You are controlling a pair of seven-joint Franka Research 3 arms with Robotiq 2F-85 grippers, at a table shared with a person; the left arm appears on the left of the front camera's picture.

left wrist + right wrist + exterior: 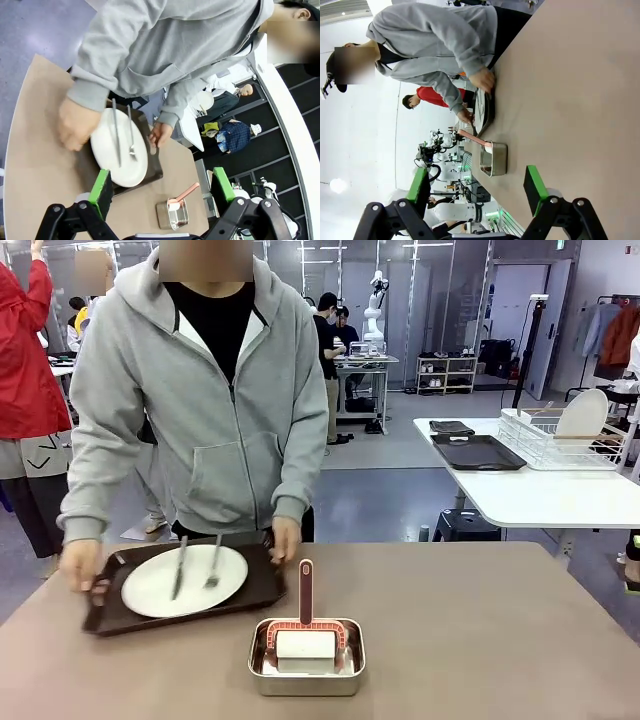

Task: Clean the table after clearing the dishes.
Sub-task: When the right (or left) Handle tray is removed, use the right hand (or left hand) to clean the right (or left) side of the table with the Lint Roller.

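Observation:
A white plate (185, 581) with a knife (179, 568) and a fork (213, 562) lies on a dark brown tray (262, 587) at the far left of the taupe table (480, 630). A person in a grey hoodie holds the tray's two ends with both hands (285, 539). The left wrist view looks down on the same plate (120, 165) and tray (155, 170). My left gripper (161, 187) hangs open high above the table. My right gripper (477, 186) is open too, well above the bare table (570, 100), with the tray (486, 112) far off.
A small steel pan (306, 659) holding a white sponge with a red handle (305, 592) stands near the front middle. Beyond, a white table (540, 495) carries a dark tray (477, 452) and a dish rack (565, 435) with a plate.

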